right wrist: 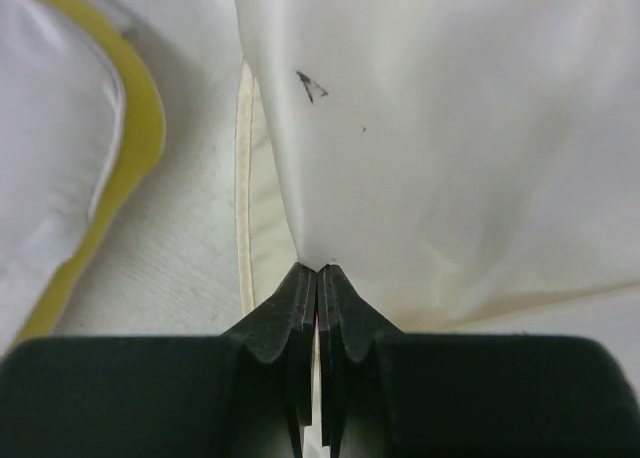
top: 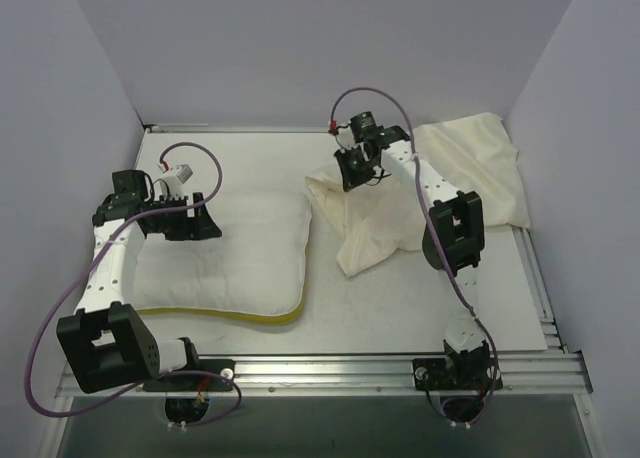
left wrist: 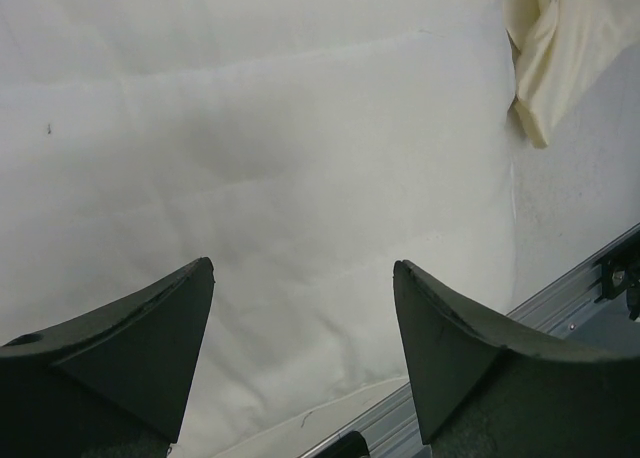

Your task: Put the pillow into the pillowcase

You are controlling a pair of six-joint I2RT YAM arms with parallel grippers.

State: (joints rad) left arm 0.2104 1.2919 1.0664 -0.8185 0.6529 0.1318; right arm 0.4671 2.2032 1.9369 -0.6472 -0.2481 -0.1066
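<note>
Top view. Shows the pillow [top: 240, 258], a plump, padded white rectangle with a yellow band along its near edge, lying flat on the left half of the table [top: 400, 308]. Shows the pillowcase [top: 470, 168], thin, limp, wrinkled cream cloth, bunched at the right rear, with one fold reaching toward the middle. Places the left gripper [top: 205, 221] over the pillow's left part and the right gripper [top: 352, 173] at the pillowcase's left edge.

Left wrist view. Looks down on smooth white pillow [left wrist: 250, 128] fabric with faint creases, a cream pillowcase [left wrist: 560, 48] corner at upper right and a metal rail [left wrist: 560, 298] at lower right. Shows dark fingers spread wide, nothing between them; cannot tell whether touching the pillow.

Right wrist view. Shows dark wedge-shaped fingertips pressed together, pinching a fold of pillowcase [right wrist: 450, 128]. Sets the pillow's yellow band at left, apart from the cloth, with textured table between.
</note>
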